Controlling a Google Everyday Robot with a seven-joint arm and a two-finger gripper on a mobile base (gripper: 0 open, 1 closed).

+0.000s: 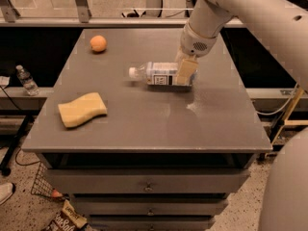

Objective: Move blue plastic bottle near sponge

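Observation:
The blue plastic bottle (159, 73) lies on its side near the middle back of the grey table (154, 129), white cap pointing left. My gripper (185, 74) comes down from the upper right and is shut on the bottle's base end; one tan finger (186, 70) shows in front of it. The pale-yellow sponge (82, 109) lies flat at the table's front left, well apart from the bottle, about a bottle length to its lower left.
A round orange fruit (98, 43) sits at the table's back left. A small clear water bottle (26, 80) stands on a ledge left of the table. Drawers (144, 186) are below the tabletop. My arm fills the upper right.

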